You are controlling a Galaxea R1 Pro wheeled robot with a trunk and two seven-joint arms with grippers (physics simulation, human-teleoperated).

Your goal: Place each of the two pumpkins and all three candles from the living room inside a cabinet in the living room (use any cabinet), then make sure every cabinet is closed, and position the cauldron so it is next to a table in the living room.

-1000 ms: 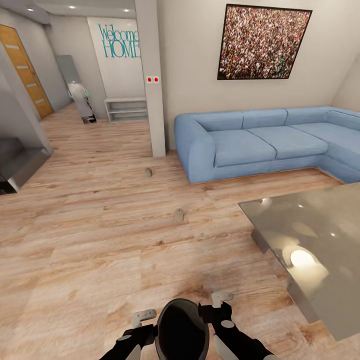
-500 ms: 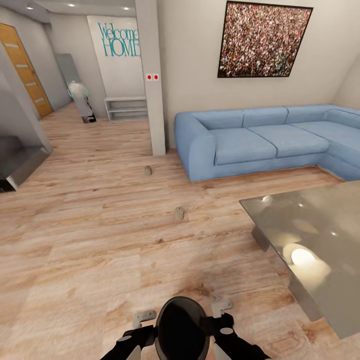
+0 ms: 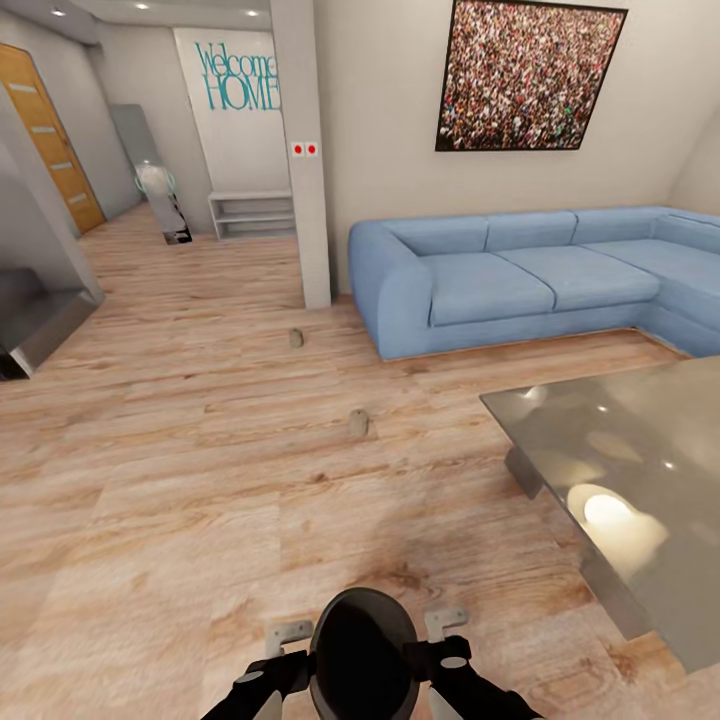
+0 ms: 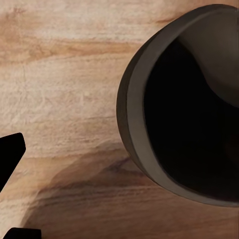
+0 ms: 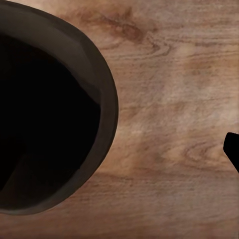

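A: What are the jaws doing?
B: The left gripper (image 3: pixel 288 632) and right gripper (image 3: pixel 446 619) press the cauldron (image 3: pixel 362 655) from either side; whether each pair is clenched, I cannot tell

A: Which step?
B: Carrying the cauldron, I'd judge. The table (image 3: pixel 640 470) stands near it, two candles (image 3: pixel 357 423) beyond on the floor. Next: set it beside the tabletop

floor: light wood planks (image 3: pixel 180 480) | blue corner sofa (image 3: pixel 520 280) | framed picture (image 3: pixel 530 75) | pale walls (image 3: pixel 385 110)
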